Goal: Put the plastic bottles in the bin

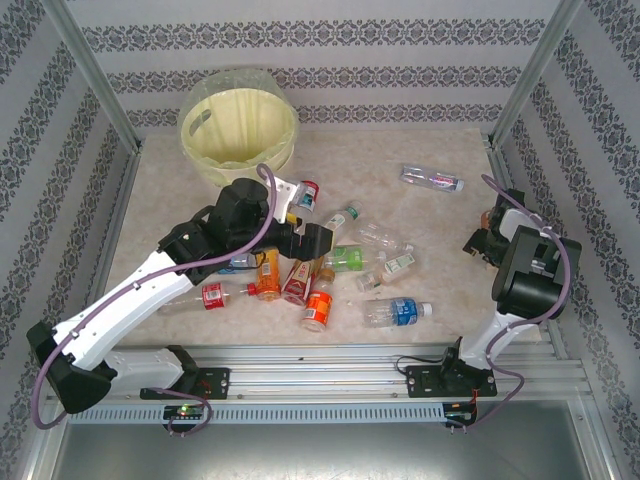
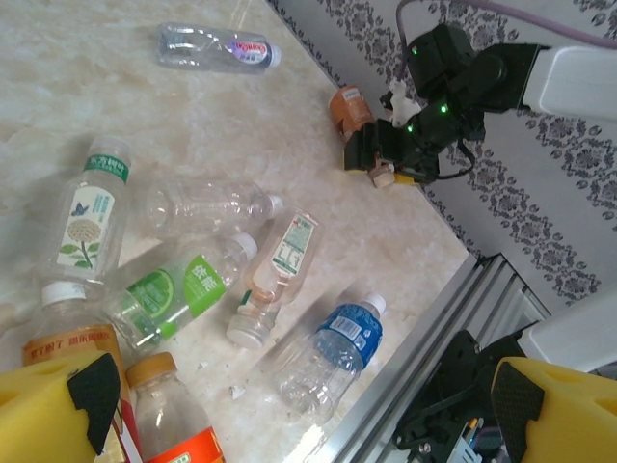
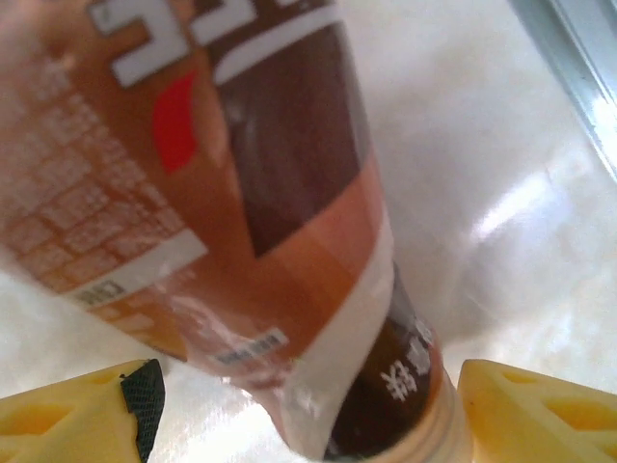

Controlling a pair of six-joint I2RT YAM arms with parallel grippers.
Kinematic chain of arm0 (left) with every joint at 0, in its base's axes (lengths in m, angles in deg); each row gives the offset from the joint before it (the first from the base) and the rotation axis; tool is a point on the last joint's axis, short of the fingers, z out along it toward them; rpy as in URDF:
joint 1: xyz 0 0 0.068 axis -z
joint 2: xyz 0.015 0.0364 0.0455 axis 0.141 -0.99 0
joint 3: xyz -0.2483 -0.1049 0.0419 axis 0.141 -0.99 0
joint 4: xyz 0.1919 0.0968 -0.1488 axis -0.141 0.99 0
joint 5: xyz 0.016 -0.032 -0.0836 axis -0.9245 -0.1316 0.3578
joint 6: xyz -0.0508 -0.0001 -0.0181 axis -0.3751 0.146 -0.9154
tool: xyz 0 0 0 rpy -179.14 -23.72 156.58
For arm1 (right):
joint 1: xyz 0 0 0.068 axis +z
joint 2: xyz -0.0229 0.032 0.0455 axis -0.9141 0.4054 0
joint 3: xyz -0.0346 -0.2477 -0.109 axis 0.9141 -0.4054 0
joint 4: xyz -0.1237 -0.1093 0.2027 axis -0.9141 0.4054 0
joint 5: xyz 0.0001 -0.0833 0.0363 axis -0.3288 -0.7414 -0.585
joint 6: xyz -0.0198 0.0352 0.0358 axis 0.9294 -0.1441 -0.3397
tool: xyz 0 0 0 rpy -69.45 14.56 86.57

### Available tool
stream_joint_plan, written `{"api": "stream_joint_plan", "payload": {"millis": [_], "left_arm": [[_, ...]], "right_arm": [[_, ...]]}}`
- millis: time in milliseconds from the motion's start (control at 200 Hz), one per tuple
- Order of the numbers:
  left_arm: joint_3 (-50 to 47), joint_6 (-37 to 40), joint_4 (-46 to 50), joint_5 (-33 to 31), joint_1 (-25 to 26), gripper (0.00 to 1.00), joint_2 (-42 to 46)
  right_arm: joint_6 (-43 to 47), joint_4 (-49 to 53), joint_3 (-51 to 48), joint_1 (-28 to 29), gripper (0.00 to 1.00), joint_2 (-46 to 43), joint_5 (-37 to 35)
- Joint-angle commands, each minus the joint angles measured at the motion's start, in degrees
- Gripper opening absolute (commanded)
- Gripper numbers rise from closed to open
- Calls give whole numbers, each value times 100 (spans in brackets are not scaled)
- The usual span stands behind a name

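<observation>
Supporting desk [image 1: 450, 130]: I read a pale marbled top with everything on it.
Bin [image 1: 230, 130]: it stands at the far left corner of the desk, lined with a pale yellow-green bag and well apart from most of the bottles.
Left arm: it reaches in from the near left. The left gripper [image 2: 308, 391] hangs over the heap, its yellow fingers [image 2: 67, 405] spread wide.
Right arm: folded at the right edge. The right gripper [image 3: 308, 395] has its fingers apart around a brown-labelled bottle [image 3: 241, 193], with a gap on one side, so I call it unclamped.
Plastic bottles [image 1: 320, 270]: most lie in a heap mid-desk, on their sides.
Blue-labelled bottle [image 1: 398, 312]: near edge, just right of the heap.
Clear bottle [image 1: 432, 179]: alone, far right.
</observation>
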Motion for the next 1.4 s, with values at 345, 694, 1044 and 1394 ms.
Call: {"api": "stream_joint_plan", "payload": {"millis": [345, 694, 1044, 1394], "left_arm": [[-84, -172, -417, -78, 191, 100, -62], [-30, -153, -364, -96, 243, 100, -128], [-117, -238, -390, -120, 253, 100, -83], [-151, -433, -438, -119, 261, 100, -57]], "right_arm": [[-2, -4, 185, 304, 78, 103, -264], [-37, -49, 162, 314, 66, 165, -402], [-72, -13, 142, 409, 59, 116, -640], [-77, 45, 119, 646, 43, -59, -632]]}}
